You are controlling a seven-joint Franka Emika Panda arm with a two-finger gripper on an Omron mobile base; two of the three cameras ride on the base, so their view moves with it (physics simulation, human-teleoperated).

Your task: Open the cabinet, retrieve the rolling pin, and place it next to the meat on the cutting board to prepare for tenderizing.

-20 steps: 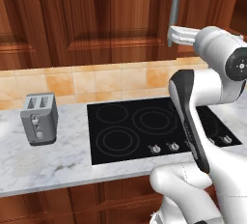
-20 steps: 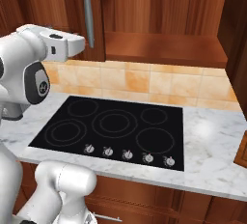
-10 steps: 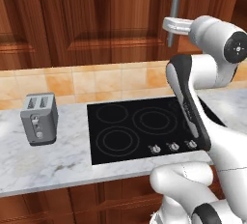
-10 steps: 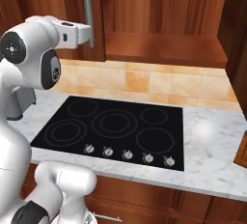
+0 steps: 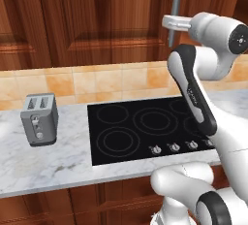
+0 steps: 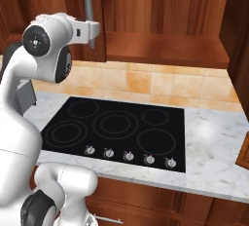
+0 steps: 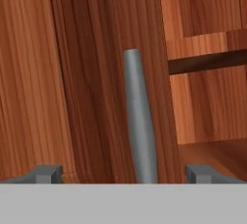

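Spread wide and holding nothing, the claw (image 7: 124, 175) faces the cabinet's (image 5: 101, 15) grey bar handle (image 7: 139, 121), which stands upright in the hand view, between the two finger tips (image 7: 46, 174) but nearer the right one, with clear gaps on both sides. From the left base view the claw (image 5: 170, 23) sits right at the handle (image 5: 175, 13), and from the right base view the claw (image 6: 93, 30) sits against the handle's (image 6: 88, 6) lower part; whether the tips already reach past the bar I cannot tell. Opening the cabinet is the step in hand, and it looks barely begun: the door shows closed, and neither the rolling pin, the meat nor the cutting board can be placed from these views. Next the claw would need to ease forward until the bar lies between the fingers, close on it, then pull outward along the door's swing. Below the arm, the black stovetop (image 5: 145, 127) lies in the marble bench (image 5: 48, 161), with a toaster (image 5: 39, 120) toward the left end and tan tiles (image 6: 146, 81) behind. Compared with a second ago, the arm has lifted and folded closer to the cabinet, bringing the claw from just beside the handle up against it, while the claw has stayed fully spread throughout.
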